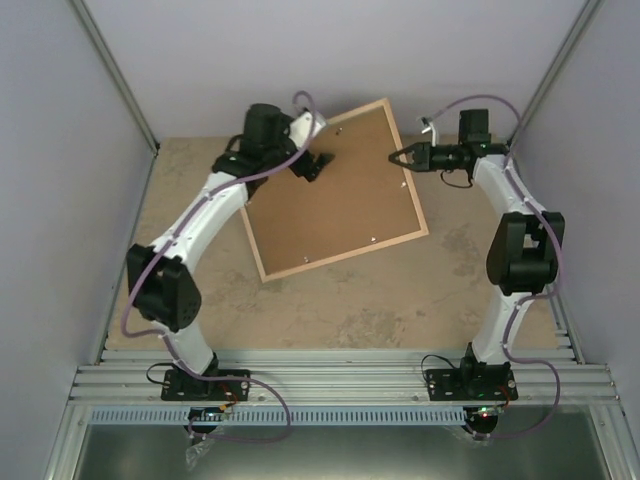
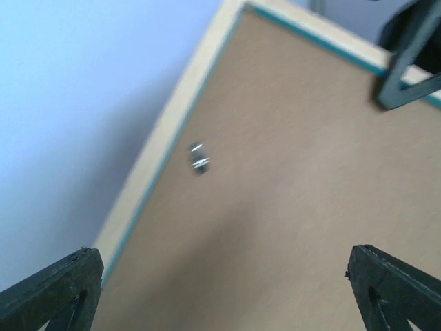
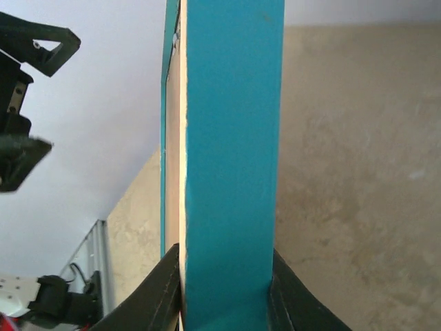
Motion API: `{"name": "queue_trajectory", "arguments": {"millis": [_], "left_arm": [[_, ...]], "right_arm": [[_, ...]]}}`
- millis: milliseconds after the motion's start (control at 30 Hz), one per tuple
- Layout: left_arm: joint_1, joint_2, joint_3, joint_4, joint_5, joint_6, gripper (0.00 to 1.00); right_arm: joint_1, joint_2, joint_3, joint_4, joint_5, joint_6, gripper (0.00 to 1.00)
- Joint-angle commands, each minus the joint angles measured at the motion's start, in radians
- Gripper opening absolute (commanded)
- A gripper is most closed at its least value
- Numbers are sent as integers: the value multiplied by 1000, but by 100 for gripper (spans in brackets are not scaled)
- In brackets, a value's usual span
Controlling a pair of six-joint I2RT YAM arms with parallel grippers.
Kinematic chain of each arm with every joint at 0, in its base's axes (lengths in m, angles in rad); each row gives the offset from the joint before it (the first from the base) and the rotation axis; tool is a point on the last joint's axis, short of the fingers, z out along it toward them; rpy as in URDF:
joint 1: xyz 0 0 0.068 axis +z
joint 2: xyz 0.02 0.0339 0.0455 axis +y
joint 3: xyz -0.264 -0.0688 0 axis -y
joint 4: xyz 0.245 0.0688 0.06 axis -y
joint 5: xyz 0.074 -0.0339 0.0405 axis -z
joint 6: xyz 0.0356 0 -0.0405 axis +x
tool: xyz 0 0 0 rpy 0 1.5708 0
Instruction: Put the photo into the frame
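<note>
Right gripper (image 1: 395, 156) is pinching the frame (image 1: 345, 257) by its right-hand edge. In the wrist view the turquoise rail is filling the narrow gap between the two fingers, so the jaws are closed most of the way onto it. Left gripper (image 1: 313, 166) is hanging with its fingers spread wide and nothing between them, just over the far-left part of the frame's back, and it does not appear to be touching.

The frame is being held back-up above the middle of the table (image 1: 400, 300), turned so its sides are running diagonally, one corner pointing to the far wall and another toward the arm bases. Its brown backing (image 1: 335, 195) is covering the whole opening, and a small metal tab (image 2: 199, 157) is sitting near the pale wooden rim under the left wrist camera. The gripped edge is raised off the table.

The photo is not showing in any view, so its place cannot be given. From the right gripper the frame is stretching leftward, toward the left gripper. Both arms are at the frame's far half, and only the right one is gripping it.
</note>
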Motion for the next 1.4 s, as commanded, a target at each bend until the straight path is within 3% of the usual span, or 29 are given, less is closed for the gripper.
{"name": "queue_trajectory", "arguments": {"millis": [0, 267, 433, 633, 833, 967, 1100, 1367], "left_arm": [[57, -111, -45, 3, -87, -90, 99], [174, -284, -171, 58, -229, -176, 99], [241, -431, -284, 75, -305, -230, 99], [278, -612, -435, 59, -344, -271, 99], [299, -731, -507, 33, -333, -274, 99], [307, -791, -528, 19, -335, -260, 99], [307, -867, -569, 4, -333, -230, 99], [307, -989, -656, -7, -346, -173, 99]], "right_arm": [[-6, -120, 144, -55, 72, -257, 1], [18, -257, 259, -69, 325, -418, 1], [102, -420, 194, -28, 591, -602, 1], [317, -601, 9, 66, 910, -832, 0], [607, -777, -361, 229, 1229, -1054, 1], [802, -873, -605, 345, 1386, -1167, 0], [942, -910, -764, 375, 1456, -1166, 1], [1098, -891, -1027, 488, 1468, -1181, 37]]}}
